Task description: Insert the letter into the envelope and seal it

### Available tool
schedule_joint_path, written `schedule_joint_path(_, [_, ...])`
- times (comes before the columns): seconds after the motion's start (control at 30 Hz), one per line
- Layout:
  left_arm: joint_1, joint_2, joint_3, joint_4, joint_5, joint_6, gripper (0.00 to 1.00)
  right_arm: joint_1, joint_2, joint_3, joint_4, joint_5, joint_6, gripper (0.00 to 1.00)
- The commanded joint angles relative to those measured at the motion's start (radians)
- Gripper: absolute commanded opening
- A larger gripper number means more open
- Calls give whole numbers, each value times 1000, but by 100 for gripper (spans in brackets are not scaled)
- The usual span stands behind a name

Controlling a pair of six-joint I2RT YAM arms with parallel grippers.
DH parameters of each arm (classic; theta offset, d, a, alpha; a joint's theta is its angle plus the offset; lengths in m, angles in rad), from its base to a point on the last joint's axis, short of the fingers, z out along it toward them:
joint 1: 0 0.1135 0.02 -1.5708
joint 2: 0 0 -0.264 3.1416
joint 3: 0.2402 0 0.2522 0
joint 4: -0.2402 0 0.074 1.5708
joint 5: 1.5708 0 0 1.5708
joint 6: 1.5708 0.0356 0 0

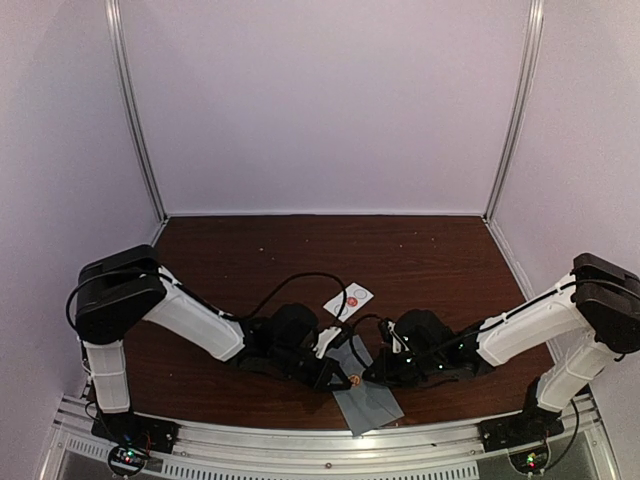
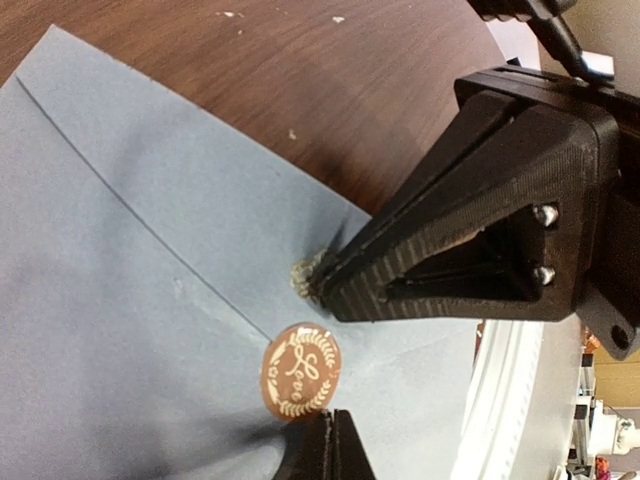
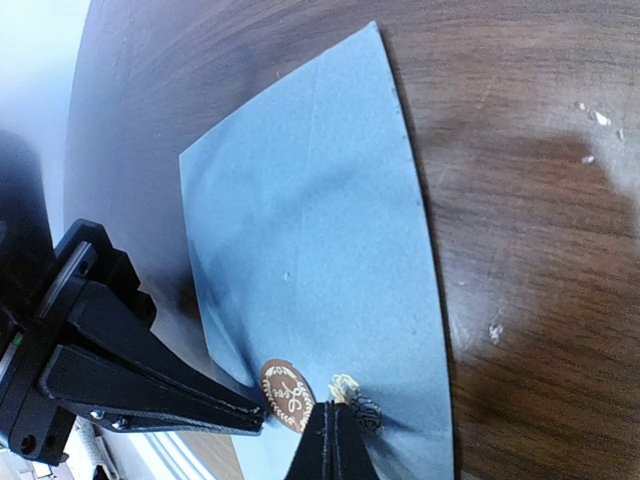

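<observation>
1. Left arm [image 1: 190, 320] reaches in low from the left, with its wrist down near the front edge of the brown table [image 1: 250, 250].
2. Left gripper [image 1: 340, 380]: fingers pressed together, nothing pinched between them. The tip is down on the envelope at the rim of a round brown sticker. I can't tell whether it touches the sticker or sits just beside it.
3. Sticker [image 2: 300, 370] has a pale wreath print and lies flat on the envelope, between the two gripper tips.
4. Envelope [image 1: 368, 405] is grey-blue and lies flat on the table, front centre, between the two arms. Its near corner reaches the table's front edge by the metal rail [image 1: 300, 440]. From the left wrist camera, the flap edge runs as a straight line across the paper and ends at the sticker. The flap lies down flat.
5. Small pale crumpled speck [image 2: 305, 275] on the envelope just right of the sticker. Too small to tell what it is.
6. Right gripper [image 1: 368, 375]: fingers also pressed together, holding nothing. The tip rests on the envelope against that speck, just beside the sticker's right rim. The two gripper tips are near each other with only the sticker between them.
7. Right arm [image 1: 530, 325] comes in low from the right, mirroring the left.
8. White card [image 1: 349, 299] with a red round sticker lies on the table behind the grippers, apart from the envelope.
</observation>
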Motion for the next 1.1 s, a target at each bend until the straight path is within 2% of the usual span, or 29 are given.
schedule_joint_path(0.0, [27,-22,-21,-146,-73,36,0,3,-28,-23,-60,26,-17,1])
schedule_joint_path(0.13, [85,-133,-47,-153,-110,75,0,3,-94,-14,-55,24,-53,17])
schedule_joint_path(0.2, [113,-202,-61,-158,-133,87,6,3,-137,-8,-60,28,-75,24])
schedule_joint_path(0.33, [152,-330,-68,-189,-214,115,27,3,-228,11,-89,40,-123,39])
schedule_joint_path(0.4, [165,-391,-66,-200,-255,122,42,3,-270,30,-115,55,-156,49])
schedule_joint_path(0.5, [182,-438,-46,-211,-299,139,64,1,-322,72,-172,106,-227,69])
schedule_joint_path(0.63, [205,-426,19,-203,-334,172,77,-26,-340,166,-250,201,-345,97])
schedule_joint_path(0.67, [214,-413,47,-196,-344,174,78,-44,-333,189,-267,211,-372,99])
schedule_joint_path(0.87, [326,-281,162,-110,-344,227,81,-214,-215,293,-251,205,-501,100])
schedule_joint_path(1.07, [556,-265,127,-27,-286,270,81,-461,-125,308,-155,156,-580,100])
